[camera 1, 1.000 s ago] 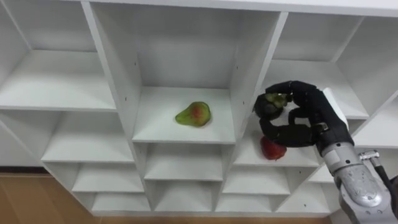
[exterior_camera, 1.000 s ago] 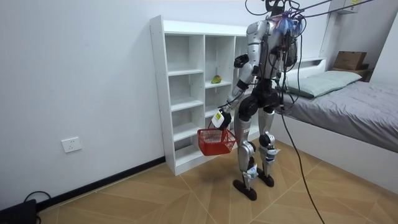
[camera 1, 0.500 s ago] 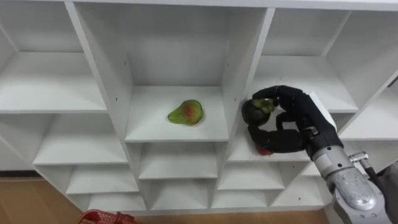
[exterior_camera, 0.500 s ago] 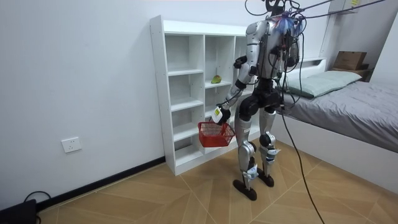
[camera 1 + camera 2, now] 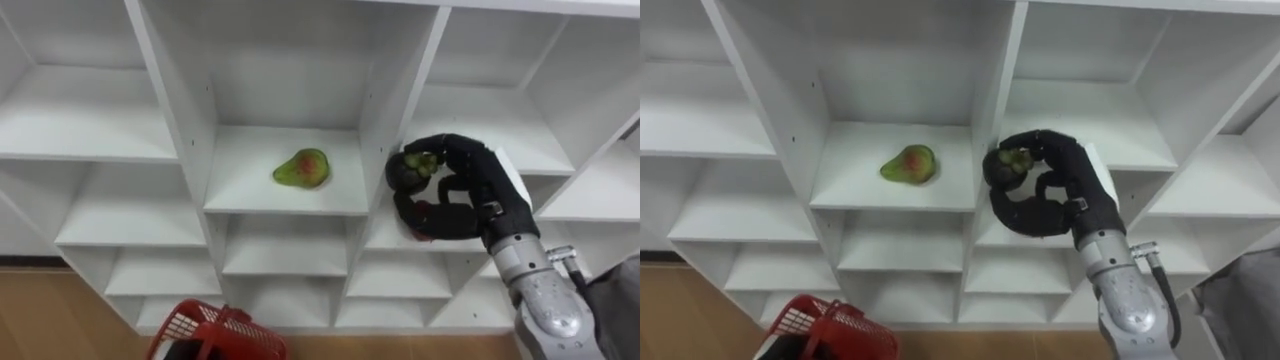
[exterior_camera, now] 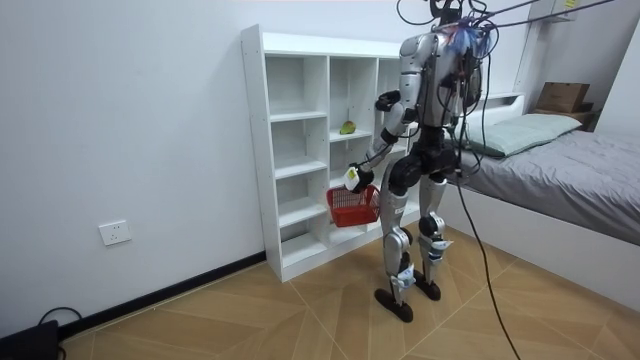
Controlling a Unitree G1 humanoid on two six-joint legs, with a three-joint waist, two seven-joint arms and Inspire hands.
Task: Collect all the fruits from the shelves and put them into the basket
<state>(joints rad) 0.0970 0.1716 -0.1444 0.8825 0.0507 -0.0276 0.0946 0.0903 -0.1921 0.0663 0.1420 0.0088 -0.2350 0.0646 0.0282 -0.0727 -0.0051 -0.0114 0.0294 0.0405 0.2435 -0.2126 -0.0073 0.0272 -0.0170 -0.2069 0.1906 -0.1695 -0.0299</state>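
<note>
My right hand (image 5: 482, 187) is shut on a dark green fruit (image 5: 408, 170), held in front of the upright between the closet's middle and right compartments. A green pear with a red blush (image 5: 303, 167) lies on the middle shelf (image 5: 290, 203), to the left of that hand. A bit of a red fruit (image 5: 418, 209) peeks out behind the hand on the right shelf. A red wire basket (image 5: 215, 335) shows at the lower left edge. In the room view my left hand (image 6: 352, 178) holds this basket (image 6: 353, 205) by its handle at hip height beside the closet.
The white closet (image 6: 290, 100) stands against the wall, and I stand upright right in front of it. Its other compartments hold nothing. A bed (image 6: 560, 160) lies at the room view's right, behind me. The floor is wood.
My left arm has raised the red basket, which has come up into the eye view's lower left. The right hand keeps the dark green fruit and has drawn slightly left.
</note>
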